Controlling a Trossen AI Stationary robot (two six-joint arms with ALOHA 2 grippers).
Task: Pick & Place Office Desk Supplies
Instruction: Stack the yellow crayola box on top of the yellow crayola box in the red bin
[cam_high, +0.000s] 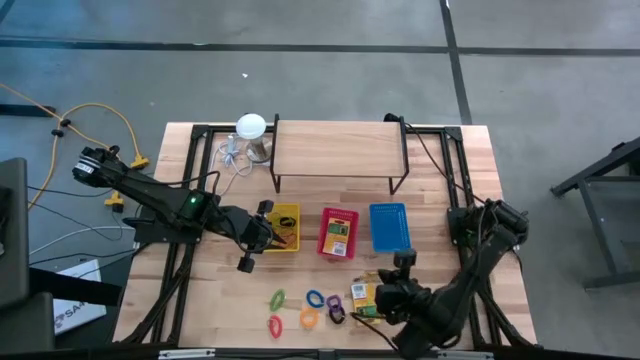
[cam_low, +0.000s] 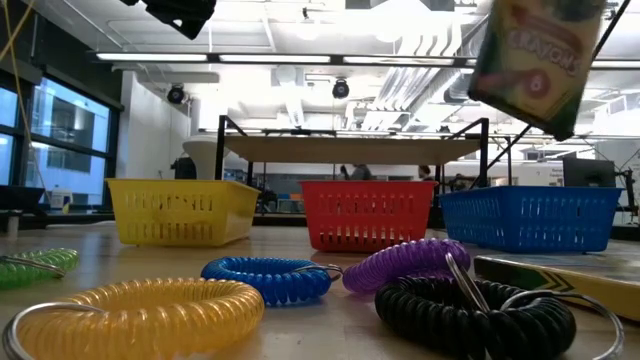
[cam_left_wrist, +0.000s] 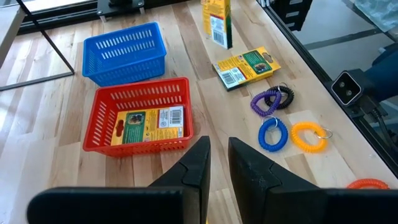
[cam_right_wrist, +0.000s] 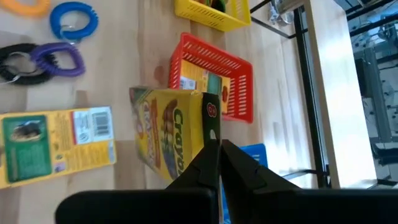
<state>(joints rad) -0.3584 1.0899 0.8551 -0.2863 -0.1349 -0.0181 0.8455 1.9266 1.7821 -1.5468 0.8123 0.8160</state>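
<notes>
My right gripper (cam_right_wrist: 214, 149) hovers over the table's near right part, shut on a yellow-and-green crayon box (cam_right_wrist: 168, 134) that hangs in the air (cam_low: 540, 55) (cam_left_wrist: 216, 22). A second crayon box (cam_left_wrist: 244, 67) lies flat on the table beside it. A third lies in the red basket (cam_high: 338, 232). Several coil rings lie on the wood near the front edge: green (cam_high: 277, 298), blue (cam_left_wrist: 272, 134), purple (cam_left_wrist: 264, 102), black (cam_left_wrist: 283, 94) and yellow (cam_left_wrist: 309, 137). My left gripper (cam_left_wrist: 219, 163) waits by the yellow basket (cam_high: 282, 228), its fingers a narrow gap apart with nothing between them. My right gripper pinches the crayon box between its two fingers at the green-edged end (cam_right_wrist: 210, 118). The fingers come slanting down from above. The box hangs tilted below them, lifted clear of the table.
A blue basket (cam_high: 389, 226) stands to the right of the red one. Behind the baskets stands a wooden shelf on black legs (cam_high: 338, 150). A white round-topped object with a cable (cam_high: 250, 127) sits at the far left. Bare wood lies between the baskets and the rings.
</notes>
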